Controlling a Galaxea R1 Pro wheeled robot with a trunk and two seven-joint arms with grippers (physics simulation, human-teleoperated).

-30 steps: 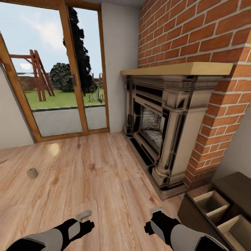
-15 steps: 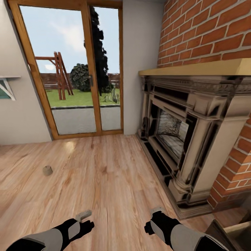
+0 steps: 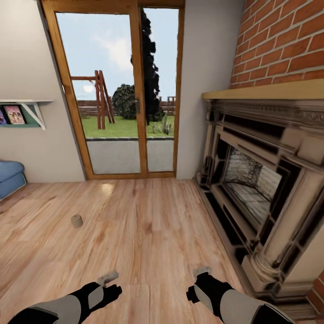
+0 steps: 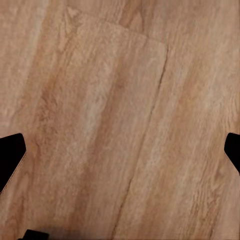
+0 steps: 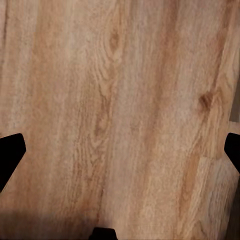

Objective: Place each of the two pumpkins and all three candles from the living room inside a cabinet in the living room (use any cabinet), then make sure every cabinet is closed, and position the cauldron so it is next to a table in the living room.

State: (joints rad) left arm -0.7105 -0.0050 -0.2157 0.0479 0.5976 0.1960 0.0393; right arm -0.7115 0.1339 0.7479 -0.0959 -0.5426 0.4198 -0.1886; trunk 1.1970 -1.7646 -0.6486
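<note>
One candle (image 3: 77,220), a stubby cream-beige cylinder, stands alone on the wooden floor (image 3: 148,234), left of centre and well ahead of my left arm. My left gripper (image 3: 108,278) and right gripper (image 3: 201,272) hang low over the floorboards near the head view's bottom edge. In the left wrist view the left gripper (image 4: 120,150) is open, its dark fingertips (image 4: 11,155) wide apart over bare boards. The right gripper (image 5: 120,150) is open in the same way, holding nothing. The pumpkins, the cabinet, the cauldron and the table are out of view.
A stone fireplace (image 3: 265,180) with a wooden mantel juts from the brick wall on the right. A glass patio door (image 3: 130,94) stands straight ahead. A blue seat (image 3: 9,177) and a wall shelf (image 3: 22,112) sit at the far left.
The camera has turned left: the fireplace slid right, the open-drawered cabinet left the picture, and the blue seat and shelf came in. Both arms hold the same pose.
</note>
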